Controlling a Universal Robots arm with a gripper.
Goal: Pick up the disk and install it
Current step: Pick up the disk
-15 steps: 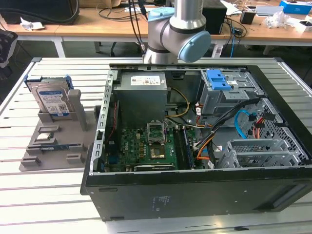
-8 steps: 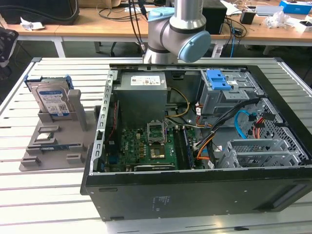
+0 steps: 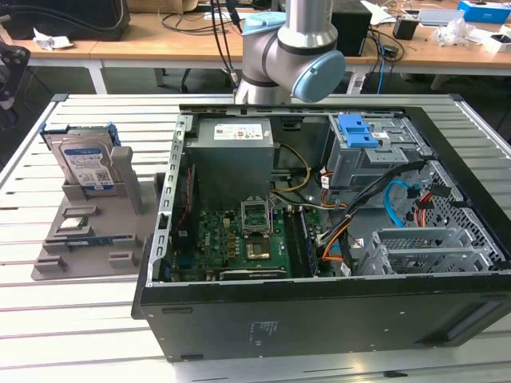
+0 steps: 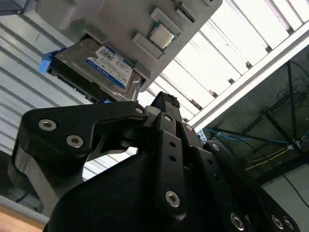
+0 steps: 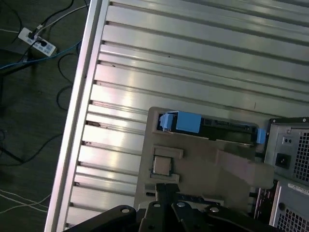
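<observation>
My hand [image 5: 166,187] is together and empty, hovering near the grey holder [image 3: 96,231] on the bench [image 3: 48,319]. The disk [image 3: 84,163] stands upright in the holder's slot, beside the open case [image 3: 319,303]. If I descend without opening, I would likely ram the disk's blue rail [image 5: 186,121] or shove the holder.

Bright even light, glare on table [image 5: 193,58]

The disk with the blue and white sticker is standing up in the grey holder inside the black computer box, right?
Not quite. The disk does stand up in the grey holder, but the holder is not inside the black computer box. It sits outside on the slatted table, on the exterior view's left of the box. The exterior view shows this.
</observation>
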